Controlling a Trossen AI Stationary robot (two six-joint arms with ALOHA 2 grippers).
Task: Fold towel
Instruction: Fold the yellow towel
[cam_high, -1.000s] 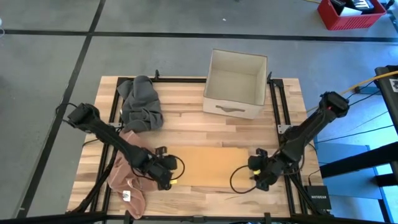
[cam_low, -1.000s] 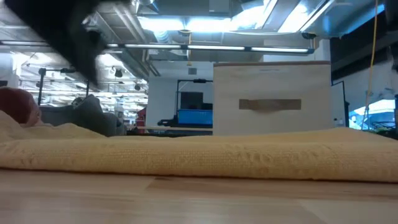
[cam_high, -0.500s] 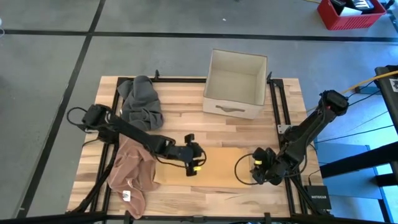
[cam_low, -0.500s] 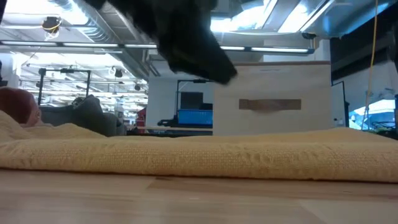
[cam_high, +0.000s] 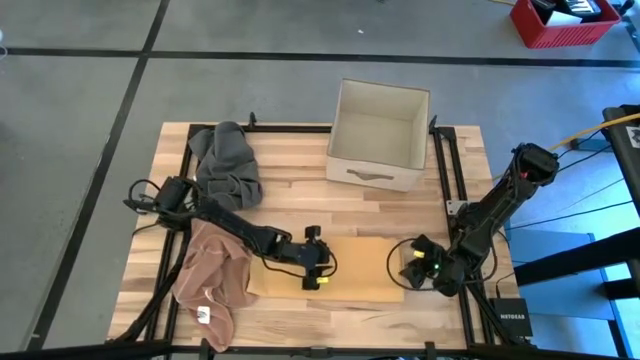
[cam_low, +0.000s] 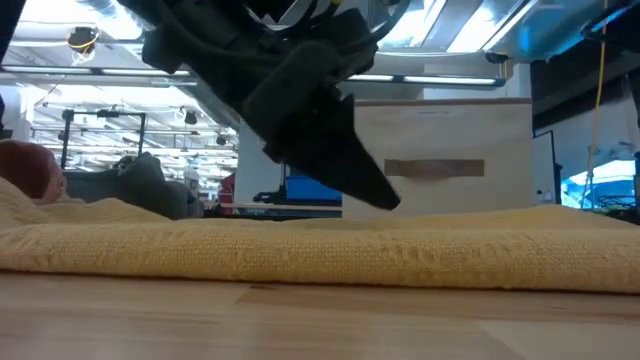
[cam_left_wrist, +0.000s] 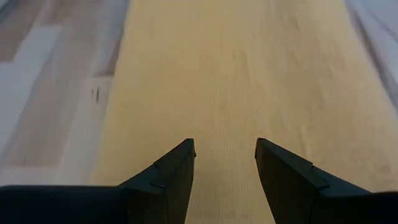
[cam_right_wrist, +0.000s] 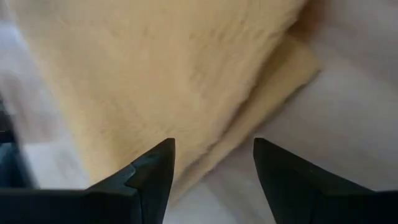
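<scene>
The yellow towel (cam_high: 355, 270) lies flat and folded on the near middle of the table, a long band in the low view (cam_low: 320, 250). My left gripper (cam_high: 316, 264) hovers open over the towel's middle, fingers slanting down with their tips just above the cloth (cam_low: 380, 197); the left wrist view shows towel (cam_left_wrist: 224, 74) between the open fingers (cam_left_wrist: 224, 144). My right gripper (cam_high: 412, 268) is open at the towel's right end. Its fingers (cam_right_wrist: 213, 143) stand on either side of the layered edge (cam_right_wrist: 292, 68).
An open beige box (cam_high: 378, 135) stands at the far side of the table and is also seen behind the towel in the low view (cam_low: 437, 155). A grey cloth (cam_high: 228, 165) lies heaped at the far left. A pinkish-brown cloth (cam_high: 212, 280) lies at the near left, beside the towel.
My left gripper has travelled from the towel's left end toward the table's right, and now hangs over the towel's middle. In the low view it has swung in from the left and come down close above the cloth. The towel has stayed flat.
</scene>
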